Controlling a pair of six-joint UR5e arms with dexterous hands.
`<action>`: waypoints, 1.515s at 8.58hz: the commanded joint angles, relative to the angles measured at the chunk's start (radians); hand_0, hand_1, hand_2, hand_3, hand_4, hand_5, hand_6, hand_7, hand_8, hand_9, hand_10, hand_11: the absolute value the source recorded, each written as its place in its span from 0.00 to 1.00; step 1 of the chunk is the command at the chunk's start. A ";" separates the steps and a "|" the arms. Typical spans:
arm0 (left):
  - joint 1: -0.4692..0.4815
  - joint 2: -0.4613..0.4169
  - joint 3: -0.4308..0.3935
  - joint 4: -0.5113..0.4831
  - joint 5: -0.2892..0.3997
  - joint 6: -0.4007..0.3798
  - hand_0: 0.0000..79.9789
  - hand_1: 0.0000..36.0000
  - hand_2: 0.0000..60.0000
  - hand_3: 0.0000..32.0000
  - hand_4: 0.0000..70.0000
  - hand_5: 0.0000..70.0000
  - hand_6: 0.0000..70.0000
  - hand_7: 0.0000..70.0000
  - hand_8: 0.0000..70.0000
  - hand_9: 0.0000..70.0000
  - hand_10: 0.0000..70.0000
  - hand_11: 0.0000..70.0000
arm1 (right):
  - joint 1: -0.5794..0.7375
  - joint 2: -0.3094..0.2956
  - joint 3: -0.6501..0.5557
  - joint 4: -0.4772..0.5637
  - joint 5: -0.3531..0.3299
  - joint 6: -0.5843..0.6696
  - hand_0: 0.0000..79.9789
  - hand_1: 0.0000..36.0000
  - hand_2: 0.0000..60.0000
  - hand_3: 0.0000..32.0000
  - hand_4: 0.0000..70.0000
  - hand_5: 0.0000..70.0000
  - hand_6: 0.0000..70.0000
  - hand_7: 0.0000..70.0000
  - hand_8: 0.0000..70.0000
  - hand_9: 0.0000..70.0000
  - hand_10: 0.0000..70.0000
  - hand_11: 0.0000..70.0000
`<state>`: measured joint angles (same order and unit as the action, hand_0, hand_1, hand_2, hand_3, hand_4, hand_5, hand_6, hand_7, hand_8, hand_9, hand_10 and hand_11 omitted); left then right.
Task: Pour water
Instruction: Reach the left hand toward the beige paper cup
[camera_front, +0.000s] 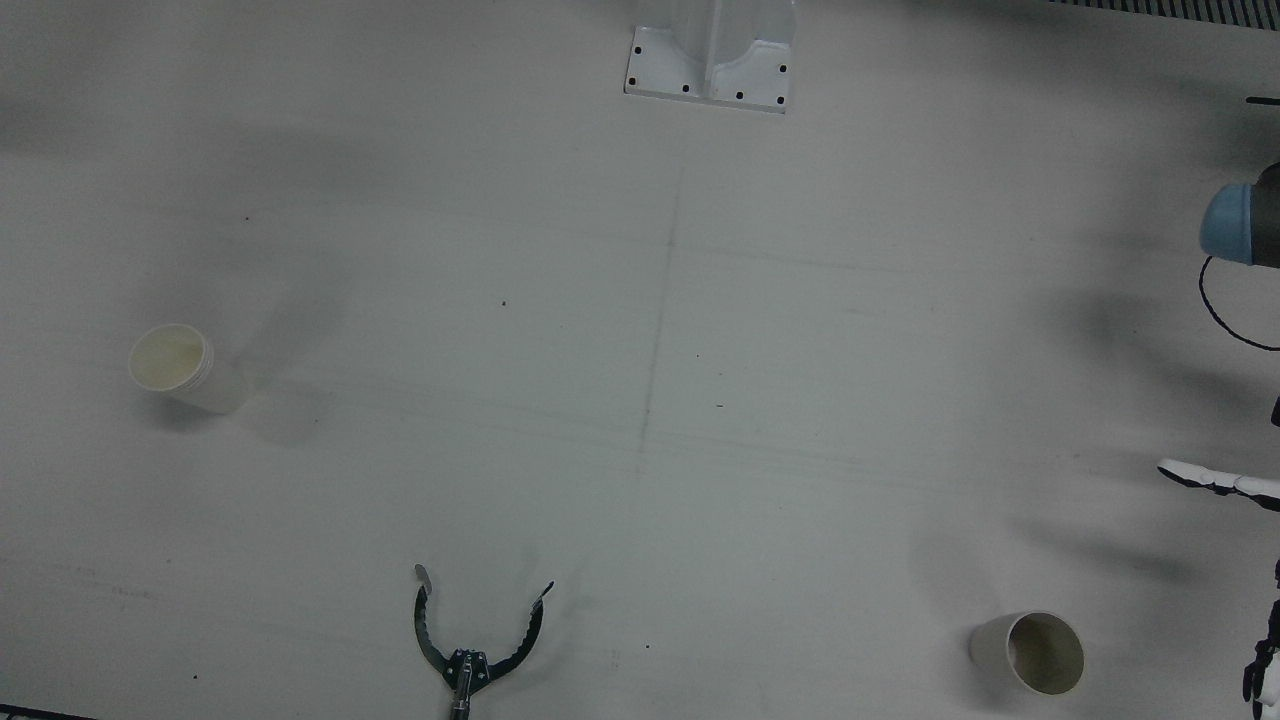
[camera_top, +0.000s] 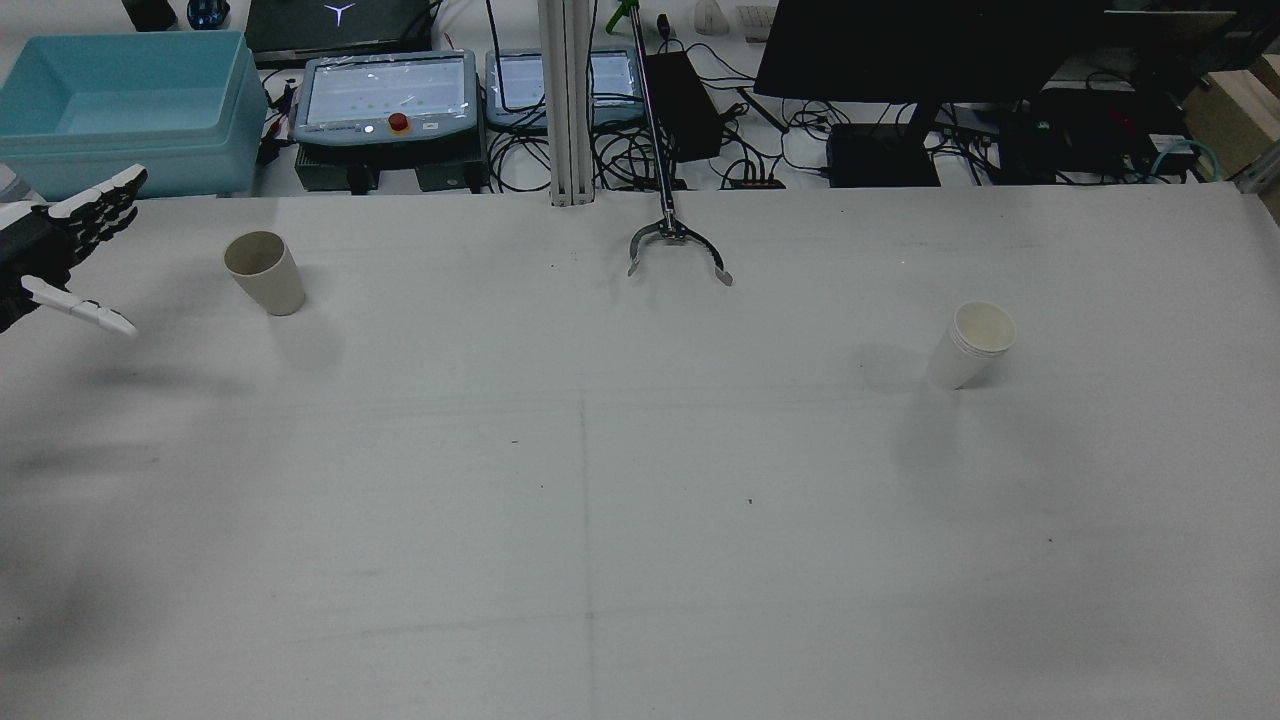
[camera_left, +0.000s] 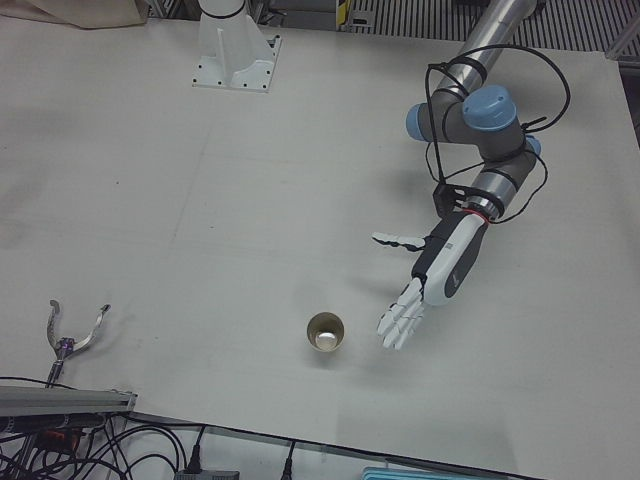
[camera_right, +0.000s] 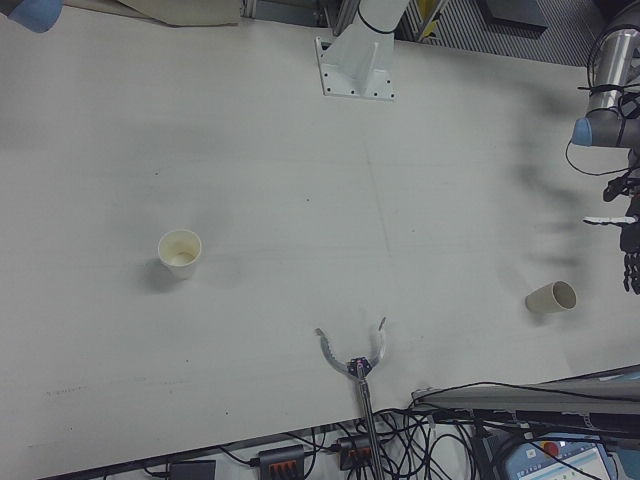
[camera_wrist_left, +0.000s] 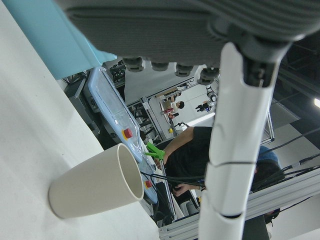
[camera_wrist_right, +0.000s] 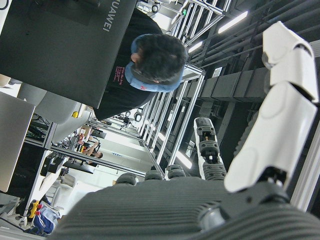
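Left hand (camera_left: 432, 278): fingers spread, empty, just right of the beige cup (camera_left: 326, 335), lower middle of the left-front view.
Right hand (camera_wrist_right: 210, 210): empty.
White cup (camera_front: 180, 366): left side, front view.

L hand (camera_top: 55, 250) cut off at rear view edge.

My left hand (camera_left: 432, 278) hangs over the table with fingers spread and thumb stuck out sideways — holding nothing. My right hand (camera_wrist_right: 210, 200) shows only in its own camera — fingers extended, nothing between them.
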<state>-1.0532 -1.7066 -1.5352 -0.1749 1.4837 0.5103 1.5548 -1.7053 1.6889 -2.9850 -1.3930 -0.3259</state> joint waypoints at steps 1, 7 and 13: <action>0.073 -0.120 0.155 -0.067 -0.080 0.031 0.90 0.74 0.00 0.01 0.15 0.03 0.00 0.08 0.00 0.00 0.01 0.06 | -0.010 0.000 0.002 -0.005 0.000 0.001 0.59 0.47 0.38 0.03 0.19 0.10 0.02 0.08 0.00 0.00 0.00 0.00; 0.068 -0.203 0.309 -0.097 -0.144 0.019 0.86 0.75 0.00 0.00 0.16 0.04 0.01 0.09 0.00 0.00 0.02 0.08 | -0.058 0.000 -0.006 -0.006 0.005 -0.019 0.59 0.46 0.39 0.01 0.22 0.10 0.02 0.08 0.00 0.00 0.00 0.00; 0.123 -0.225 0.374 -0.146 -0.157 0.031 0.93 0.77 0.00 0.00 0.17 0.05 0.02 0.09 0.00 0.00 0.02 0.08 | -0.068 0.001 -0.011 -0.006 0.008 -0.022 0.58 0.45 0.39 0.00 0.25 0.10 0.03 0.08 0.00 0.00 0.00 0.00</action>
<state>-0.9695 -1.9223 -1.1629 -0.3185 1.3285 0.5358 1.4893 -1.7049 1.6779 -2.9909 -1.3862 -0.3474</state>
